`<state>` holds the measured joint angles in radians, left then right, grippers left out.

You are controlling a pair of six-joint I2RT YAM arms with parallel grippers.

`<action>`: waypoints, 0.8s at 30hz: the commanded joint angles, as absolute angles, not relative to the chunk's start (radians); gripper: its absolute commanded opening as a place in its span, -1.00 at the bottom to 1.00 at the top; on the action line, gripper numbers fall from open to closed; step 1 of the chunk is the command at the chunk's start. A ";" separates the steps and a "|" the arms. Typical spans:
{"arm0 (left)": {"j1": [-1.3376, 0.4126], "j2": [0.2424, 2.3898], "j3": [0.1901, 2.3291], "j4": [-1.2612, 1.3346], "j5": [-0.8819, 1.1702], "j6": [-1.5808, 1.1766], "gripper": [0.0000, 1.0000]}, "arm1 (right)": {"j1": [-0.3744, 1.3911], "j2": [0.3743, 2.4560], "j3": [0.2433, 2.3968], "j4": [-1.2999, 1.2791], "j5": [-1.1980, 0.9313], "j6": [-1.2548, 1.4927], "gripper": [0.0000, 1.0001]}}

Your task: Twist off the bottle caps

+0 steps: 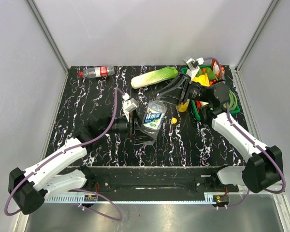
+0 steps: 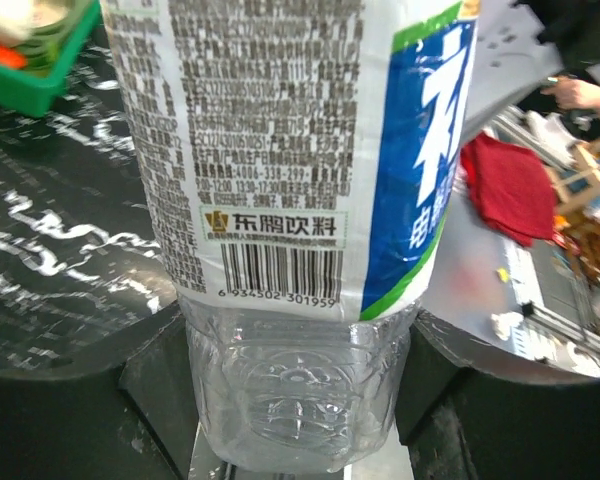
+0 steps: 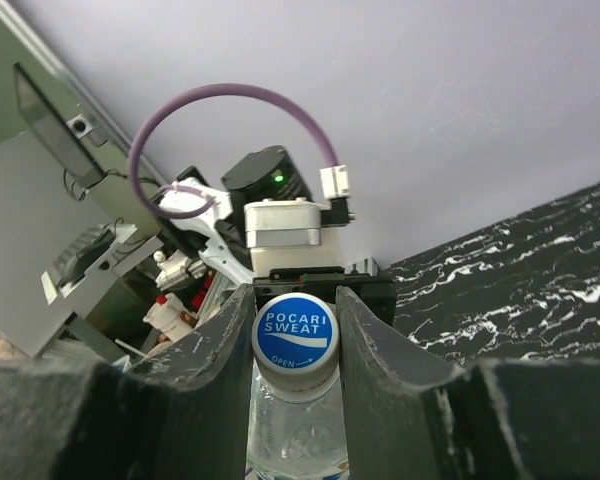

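Clamped on small round blue-topped white plastic cap (image 3: 295, 340): right end effector (image 3: 295, 305), at 1 o'clock end of clear blue-white-labelled plastic bottle (image 2: 280, 150); gripping its base: left end effector (image 2: 295, 400).

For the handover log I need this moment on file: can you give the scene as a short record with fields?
bottle in work: blue-white label bottle, held between both arms
left gripper: shut on that bottle's base
right gripper: shut on its white cap, cap on the neck
yellow cap: off, lying on the table beside the held bottle
red-label bottle: lying at back left, red cap on
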<state>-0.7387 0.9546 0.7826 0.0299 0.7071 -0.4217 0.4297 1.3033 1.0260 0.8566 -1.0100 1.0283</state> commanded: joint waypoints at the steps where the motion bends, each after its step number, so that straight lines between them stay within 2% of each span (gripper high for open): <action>1: -0.719 0.965 0.792 0.287 0.945 -0.506 -0.90 | 0.433 1.285 1.032 1.122 -1.130 1.155 -1.00; 8: -0.719 0.988 0.738 0.635 1.095 -0.698 -0.92 | 0.433 1.328 1.028 1.512 -1.167 1.382 -1.00; 15: -0.719 0.994 0.767 0.519 1.074 -0.629 -0.92 | 0.433 1.313 1.022 1.468 -1.161 1.342 -1.00; 16: -0.719 0.993 0.765 0.508 1.068 -0.623 -0.92 | 0.433 1.310 1.019 1.459 -1.155 1.335 -0.88; 17: -0.719 0.989 0.762 0.499 1.060 -0.617 -0.91 | 0.433 1.307 1.011 1.456 -1.147 1.330 -0.66; 18: -0.719 0.988 0.761 0.488 1.054 -0.611 -0.92 | 0.433 1.304 1.005 1.454 -1.137 1.325 -0.28; 21: -0.718 0.983 0.759 0.443 1.040 -0.588 -0.92 | 0.433 1.289 0.988 1.457 -1.102 1.307 0.66; 23: -0.718 0.980 0.756 0.434 1.040 -0.581 -0.91 | 0.433 1.275 0.980 1.448 -1.080 1.290 0.99; 24: -0.718 0.977 0.755 0.433 1.037 -0.580 -0.92 | 0.433 1.269 0.979 1.440 -1.074 1.284 0.99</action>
<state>-0.7242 1.0073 0.7265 0.3965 1.0424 -0.6296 0.4313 1.3144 0.9859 1.3140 -1.1145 1.3197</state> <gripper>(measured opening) 0.667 0.946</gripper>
